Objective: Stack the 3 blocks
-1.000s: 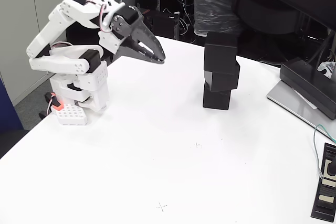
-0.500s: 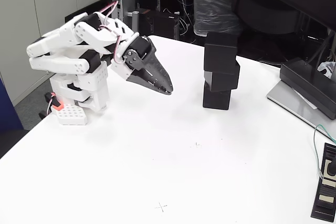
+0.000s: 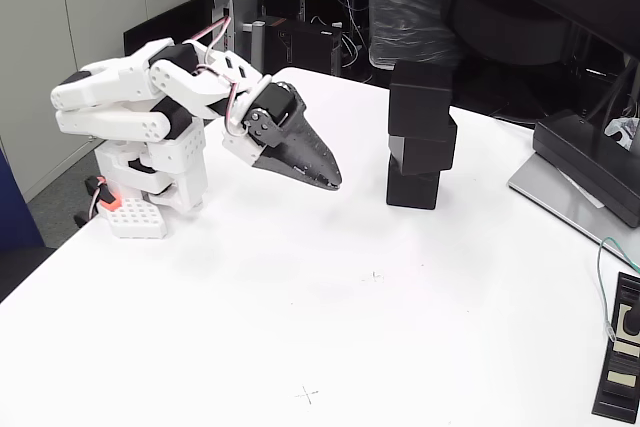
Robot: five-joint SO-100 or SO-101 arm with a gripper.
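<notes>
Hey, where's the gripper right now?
In the fixed view the gripper hangs just above the white table, left of the stack of three black blocks and clear of it, its tips pointing down and to the right.

Bare white table [image 3: 300,307] open toward 6 o'clock; stacked matte black cubes [image 3: 420,137] block 3 o'clock of gripper [image 3: 335,183].
</notes>
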